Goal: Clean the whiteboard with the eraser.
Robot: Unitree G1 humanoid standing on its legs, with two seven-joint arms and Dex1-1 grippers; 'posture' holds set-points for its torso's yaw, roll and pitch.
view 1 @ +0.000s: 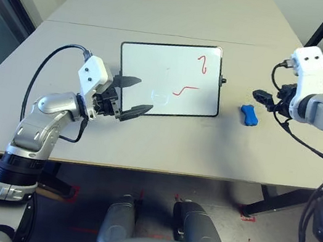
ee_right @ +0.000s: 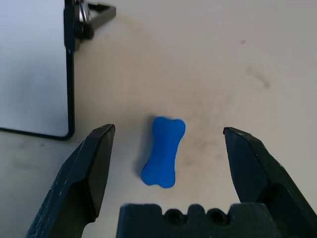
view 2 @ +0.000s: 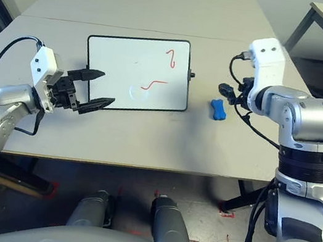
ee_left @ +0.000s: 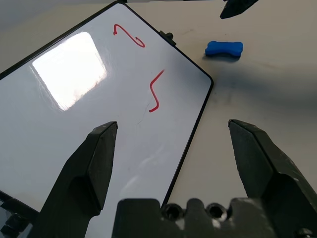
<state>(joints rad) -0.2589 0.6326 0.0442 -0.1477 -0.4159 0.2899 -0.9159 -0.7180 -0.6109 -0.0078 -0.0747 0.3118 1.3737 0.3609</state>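
Left gripper (view 1: 136, 96), lower left of the head view, holds its fingers apart over the whiteboard's (view 1: 164, 71) near-left corner. 2 red scribbles (view 1: 203, 64) mark the board; no readable writing. Right of it, apart on open tabletop (view 1: 164, 140), lies the eraser (ee_right: 164, 151), framed between the right gripper's (ee_right: 166, 141) spread fingers.

Bright, even light. A square glare patch shines on the whiteboard (ee_left: 74, 89). The eraser (ee_right: 163, 151) casts a soft shadow on the table (ee_right: 247, 59). Everything looks sharp.
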